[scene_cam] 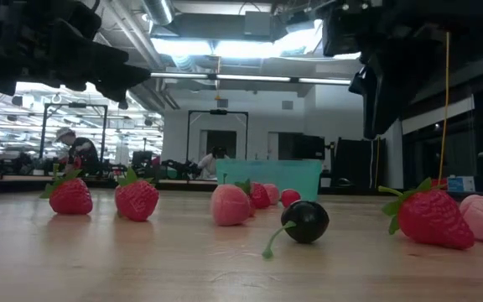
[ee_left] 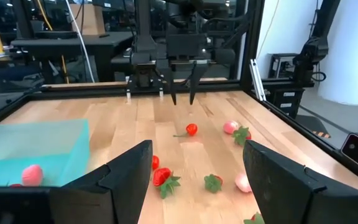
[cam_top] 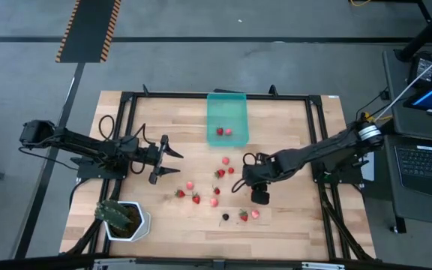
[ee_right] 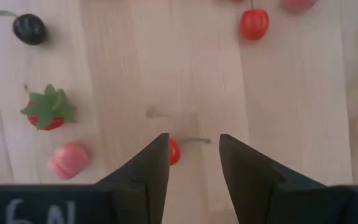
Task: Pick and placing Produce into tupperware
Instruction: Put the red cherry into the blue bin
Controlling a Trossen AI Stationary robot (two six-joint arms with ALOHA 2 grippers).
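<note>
Below the right gripper [ee_right: 193, 163] fingers sits a cherry [ee_right: 174, 151].

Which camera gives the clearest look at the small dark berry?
The low view: the dark berry sits close and centred, round, with its green stem curling onto the table. The right wrist view shows it near a corner. The high view shows only a tiny dark dot. I cannot find it in the left wrist view.
</note>
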